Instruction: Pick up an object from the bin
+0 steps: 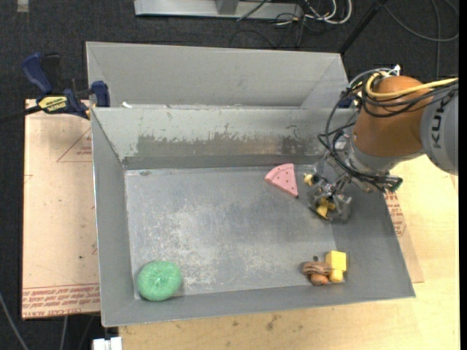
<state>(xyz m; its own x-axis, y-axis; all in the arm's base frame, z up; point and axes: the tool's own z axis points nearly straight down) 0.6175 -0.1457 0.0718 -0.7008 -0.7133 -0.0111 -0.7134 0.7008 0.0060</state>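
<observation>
My gripper (326, 199) hangs low in the right part of the bin, close to the floor, under the orange-covered wrist. A small yellowish bit shows at its tips, but I cannot tell whether it is a loose thing or part of the gripper. Just to its left, near the back wall, lies a pink wedge-shaped piece (283, 179), apart from the gripper. In front of the gripper, near the front wall, sits a small yellow block with a brown lump against it (327, 267).
A green round ball (159, 280) lies in the front left corner of the bin. The arm and its cables lean over the bin's right rim.
</observation>
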